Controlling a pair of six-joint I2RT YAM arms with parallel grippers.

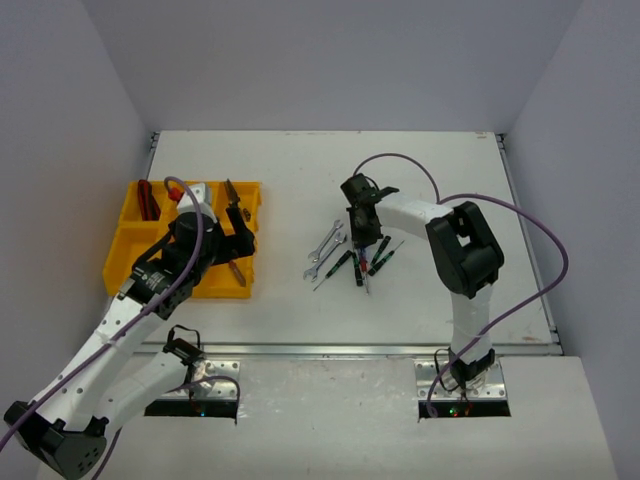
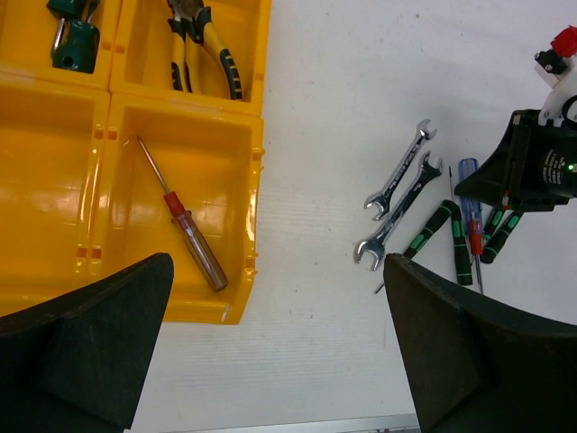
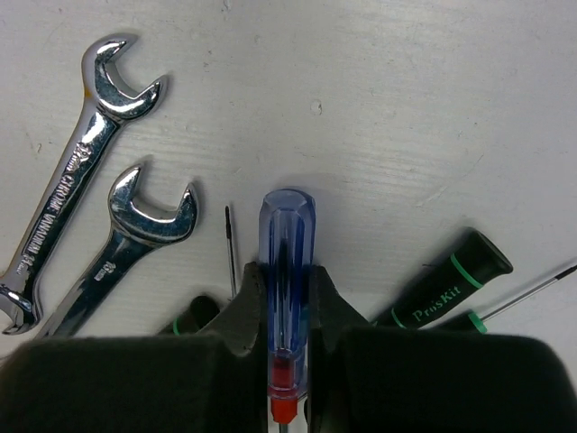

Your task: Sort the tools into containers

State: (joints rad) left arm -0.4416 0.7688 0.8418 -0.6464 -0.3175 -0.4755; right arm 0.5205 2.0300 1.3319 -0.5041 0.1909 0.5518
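Yellow plastic six-compartment organizer tray [image 1: 122, 262] lies under the left gripper [image 2: 278, 271], whose jaws hang wide apart and empty above its near-right corner. Well right of the tray, the right gripper [image 1: 362, 230] is clamped on a clear blue-handled screwdriver [image 3: 287, 234] lying beside two silver open-end wrenches [image 3: 68, 194]. A red-handled screwdriver [image 2: 194, 244] lies in the tray's near-right compartment, and yellow-handled pliers [image 2: 221, 54] lie in the compartment behind it.

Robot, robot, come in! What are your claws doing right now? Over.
Left claw open above edge of yellow tray. Right claw shut on blue screwdriver. Green-black screwdrivers and two wrenches lie close beside it.
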